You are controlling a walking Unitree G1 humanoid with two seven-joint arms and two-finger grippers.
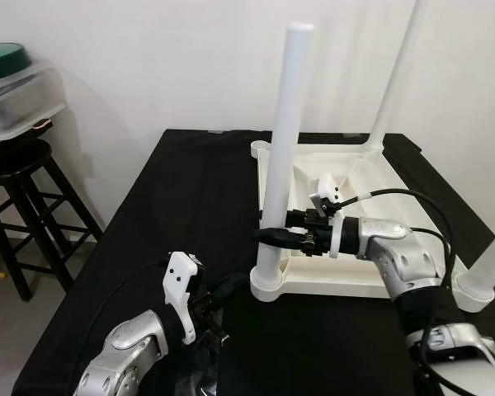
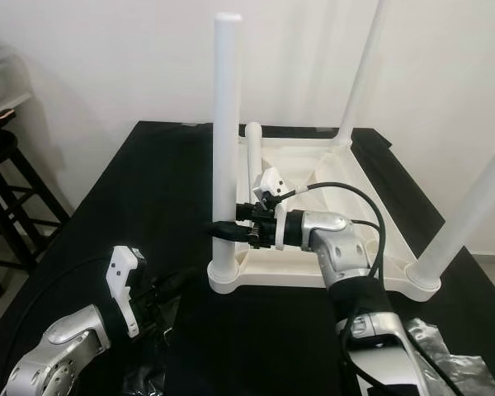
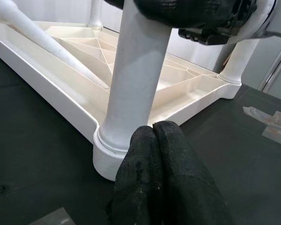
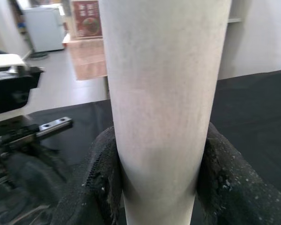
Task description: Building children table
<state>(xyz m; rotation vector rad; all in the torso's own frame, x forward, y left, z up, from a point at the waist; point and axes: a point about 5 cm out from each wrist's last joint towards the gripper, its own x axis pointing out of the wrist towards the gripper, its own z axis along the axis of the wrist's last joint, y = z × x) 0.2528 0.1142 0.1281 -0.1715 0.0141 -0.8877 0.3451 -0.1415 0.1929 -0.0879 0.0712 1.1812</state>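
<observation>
The white children's table (image 1: 351,280) lies upside down on a black-covered table (image 1: 190,190). Its near-left leg (image 1: 281,148) stands upright in the corner socket. My right gripper (image 1: 269,235) is shut on this leg low down, one finger (image 4: 100,183) on each side. Two more legs stand at the far right (image 1: 393,78) and near right (image 1: 493,266) corners. Another white leg (image 3: 35,33) lies loose inside the ribbed underside. My left gripper (image 3: 154,140) is shut with nothing in it, its tips just in front of the near-left socket (image 3: 107,150).
A black stool (image 1: 21,169) stands to the left of the table and carries a clear plastic box with a green lid (image 1: 16,87). Crumpled plastic wrap (image 2: 455,355) lies on the black cloth at the near right. A white wall rises close behind.
</observation>
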